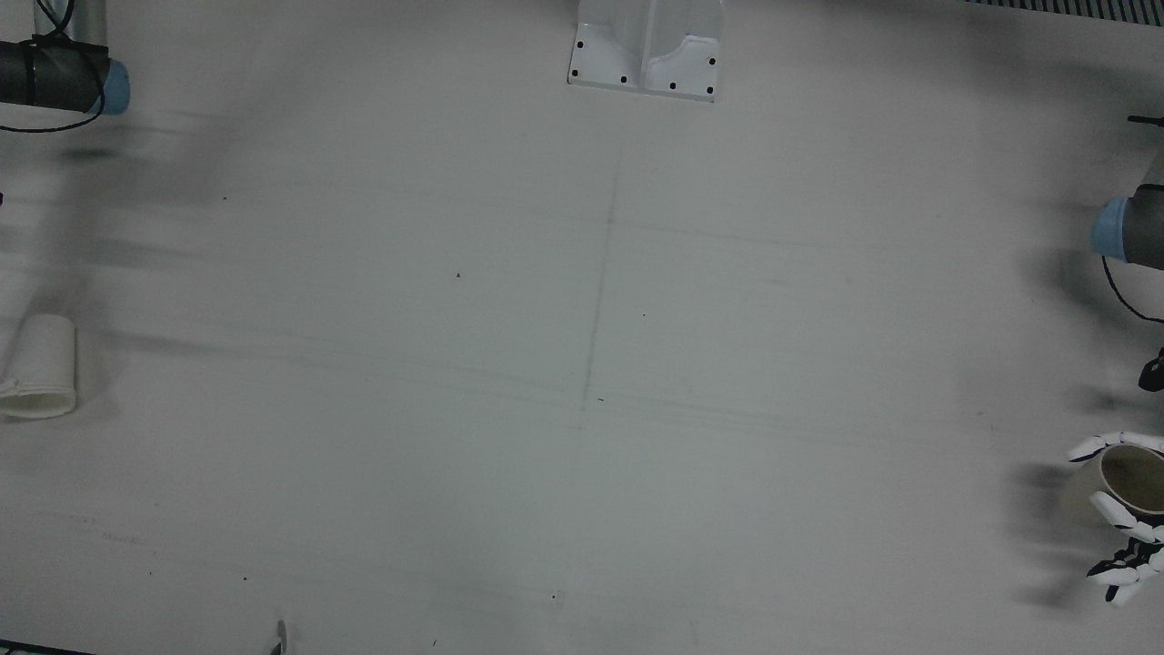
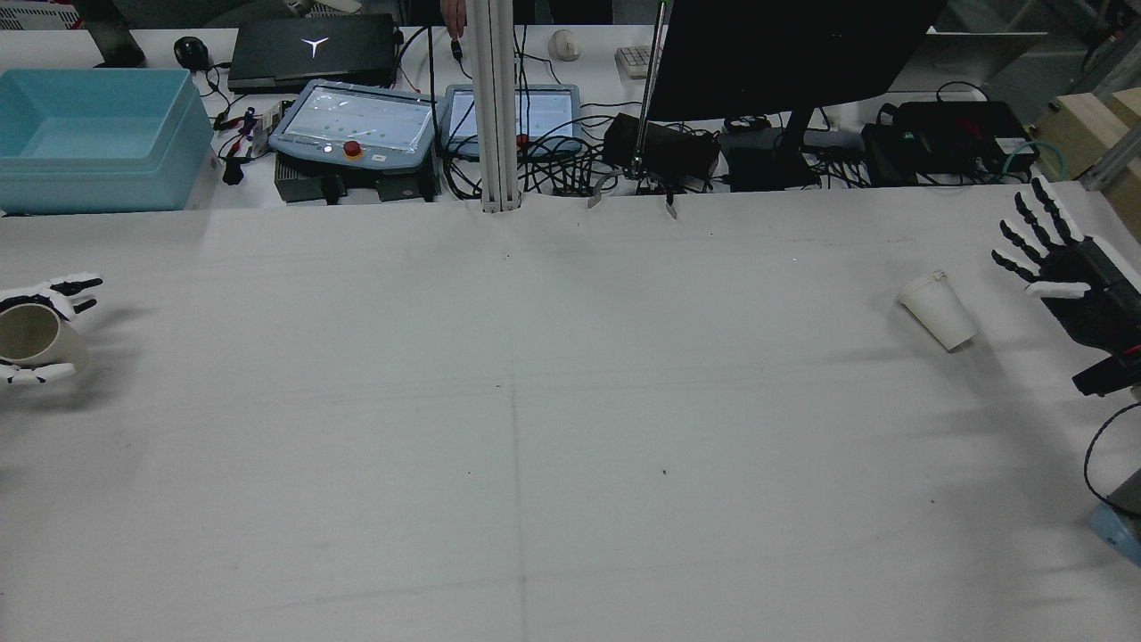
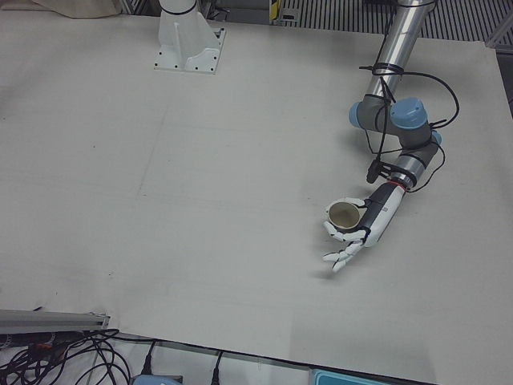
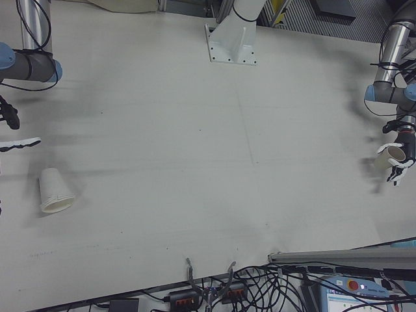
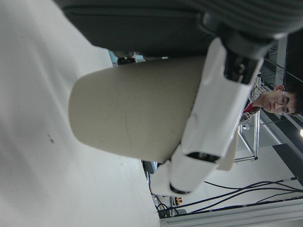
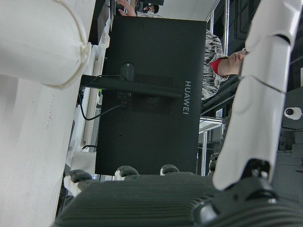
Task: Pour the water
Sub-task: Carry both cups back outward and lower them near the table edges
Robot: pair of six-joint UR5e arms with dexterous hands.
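We see the left hand (image 3: pixel 358 228) wrapped around an upright cup (image 3: pixel 345 215). The right hand (image 2: pixel 1061 267) hangs spread and empty. A white cup (image 2: pixel 938 309) lies tipped on the surface (image 2: pixel 535 401) beside it.

the left hand (image 3: pixel 358 233) sits at the far left edge of the table (image 2: pixel 535 401), fingers wrapped around an upright cup (image 3: pixel 345 215) whose mouth faces up. the right hand (image 2: pixel 1061 263) hangs at the far right edge, fingers spread, with nothing inside them. a second cup (image 2: pixel 938 309) lies on its side on the table just inward of the right hand, apart from it, its mouth pointing away from the robot. the two hands are well apart, the whole width of the table between them. beyond the right hand, past the table's far edge, stands a monitor (image 6: pixel 147 94).
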